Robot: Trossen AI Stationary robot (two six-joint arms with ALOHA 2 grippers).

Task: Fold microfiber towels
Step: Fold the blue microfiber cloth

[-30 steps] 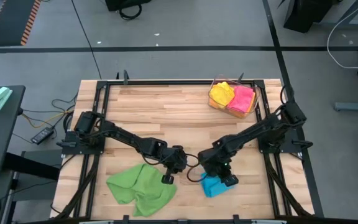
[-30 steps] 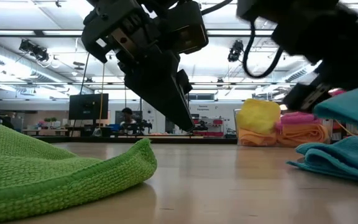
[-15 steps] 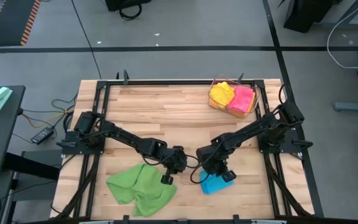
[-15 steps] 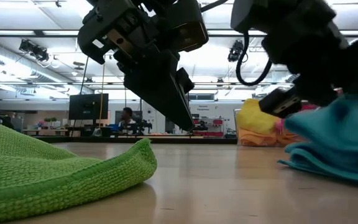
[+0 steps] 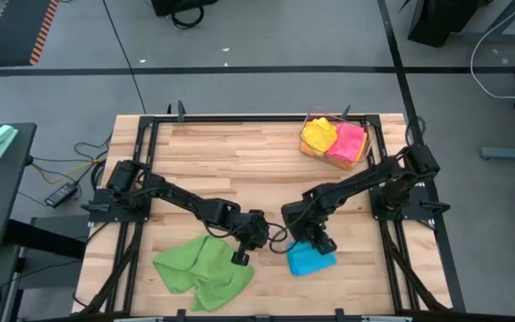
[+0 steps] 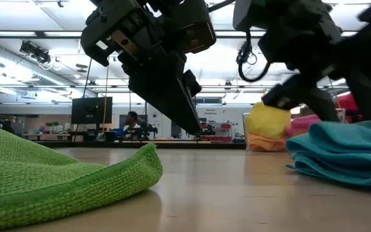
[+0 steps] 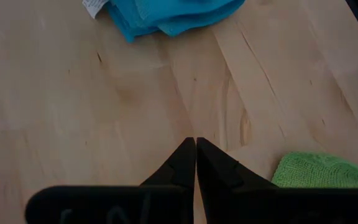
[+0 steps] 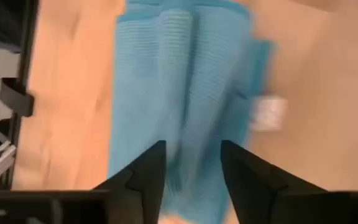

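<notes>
**Kid:** Where are the towels?

**Helper:** The blue towel point(image 5: 310, 259) lies bunched on the near side of the table point(image 5: 240, 161), a bit right of the middle. The green towel point(image 5: 200, 271) lies spread and rumpled near the front, to the left. A yellow towel point(image 5: 318, 136) and a pink towel point(image 5: 350, 140) sit in the clear bin point(image 5: 336, 141) at the far right. In the low view an orange towel point(image 6: 266, 142) shows under them.

**Kid:** What is the right gripper point(image 8: 191, 163) doing?

**Helper:** It hangs just over the far edge of the blue towel. Its two fingers point(image 8: 146, 168) stand apart, about half open, and nothing is between them. The towel lies flat on the wood under it, not lifted.

**Kid:** Why is it open there?

**Helper:** I think the blue towel is folded and set down, so the fingers have no need to pinch it. That is my guess from how it lies.

**Kid:** And the left gripper point(image 7: 195, 148)?

**Helper:** Its fingers are pressed together with nothing in them. It hangs over bare wood, between the green towel and the blue one. I think it waits there, close to the green towel, because that one looks unfolded.

**Kid:** What could go wrong?

**Helper:** The blue towel is soft, so it might flop open.
</notes>
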